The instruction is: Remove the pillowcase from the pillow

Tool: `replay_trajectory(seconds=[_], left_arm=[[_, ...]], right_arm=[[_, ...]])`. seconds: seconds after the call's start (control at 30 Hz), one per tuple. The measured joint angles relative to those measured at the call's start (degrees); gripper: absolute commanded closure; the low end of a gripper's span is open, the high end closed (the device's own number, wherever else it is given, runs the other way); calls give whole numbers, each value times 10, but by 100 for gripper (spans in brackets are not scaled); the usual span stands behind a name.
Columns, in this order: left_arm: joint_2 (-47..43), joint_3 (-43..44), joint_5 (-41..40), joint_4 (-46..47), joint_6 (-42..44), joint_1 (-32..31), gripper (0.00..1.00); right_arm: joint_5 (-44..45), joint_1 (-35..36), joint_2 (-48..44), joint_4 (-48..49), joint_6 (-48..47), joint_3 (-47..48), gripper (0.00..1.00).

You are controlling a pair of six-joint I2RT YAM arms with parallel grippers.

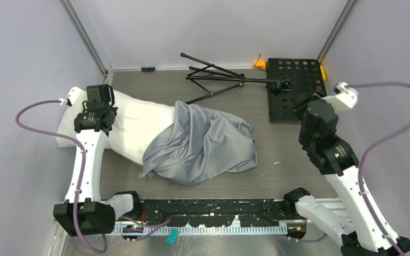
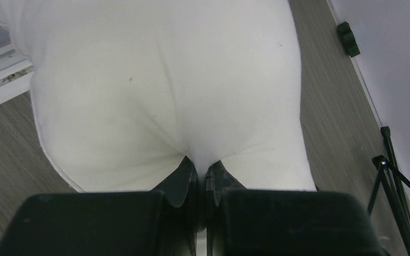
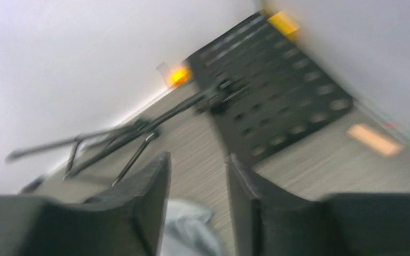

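Note:
The white pillow lies on the left of the table, its right end under the crumpled blue-grey pillowcase. My left gripper sits on the pillow's left part. In the left wrist view the left gripper is shut, pinching a fold of the white pillow. My right gripper hovers to the right of the pillowcase, apart from it. In the blurred right wrist view the right gripper is open and empty, with a bit of pillowcase below it.
A folded black tripod stand lies at the back of the table, joined to a black perforated plate at back right. Grey walls close in both sides. A black rail runs along the near edge.

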Motion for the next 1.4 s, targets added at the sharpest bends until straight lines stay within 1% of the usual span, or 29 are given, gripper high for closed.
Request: replay_trajectory(seconds=[0.03,0.07,0.13,0.23,0.3,0.37,0.43,0.5,0.6,0.73,0.77,0.83,0.87,0.9,0.93,1.0,1.03,1.07,1.1,1.23,1.33,1.4], left_arm=[[0,0,12,1,-2,0,100],[1,0,25,2,-6,0,100],[1,-2,43,2,-12,0,100],[1,-7,55,3,-16,1,100],[0,-12,62,7,-22,2,100],[-2,-20,70,15,-27,2,100],[-5,-26,79,19,-30,3,100],[-5,-28,84,20,-33,3,100],[-5,-28,89,20,-39,3,100],[-5,-28,89,20,-41,3,100],[-5,-28,90,20,-41,3,100],[-5,-28,90,20,-41,3,100],[-5,-28,90,20,-41,3,100],[-5,-28,90,20,-41,3,100],[-5,-28,89,20,-41,3,100],[-5,-28,89,20,-41,3,100],[-5,-28,89,20,-41,3,100],[-5,-28,89,20,-40,3,100],[-6,-28,89,20,-40,3,100],[-7,-28,88,20,-37,3,100],[-9,-28,86,19,-31,3,100],[-10,-28,86,17,-27,2,100]], right_arm=[[-55,0,10,3,-14,7,22],[-116,0,26,4,-27,16,17],[-243,0,76,7,-42,41,15],[-415,2,154,28,-47,54,14],[-509,9,206,28,-50,52,13],[-584,33,255,23,-61,49,13],[-630,76,290,14,-74,46,12],[-657,126,317,11,-77,46,11],[-675,184,342,31,-61,38,11],[-678,224,370,74,-19,18,12],[-676,229,377,78,-13,18,16],[-671,240,395,90,-2,18,31],[-670,245,403,94,3,18,34],[-668,247,409,96,6,18,41],[-667,249,414,96,11,18,51],[-666,252,419,96,15,18,80],[-665,252,420,95,19,18,90],[-663,252,420,93,19,18,98],[-658,252,420,92,16,18,100],[-614,252,411,75,13,9,100],[-571,241,374,67,11,-25,100],[-550,219,341,62,13,-53,100]])
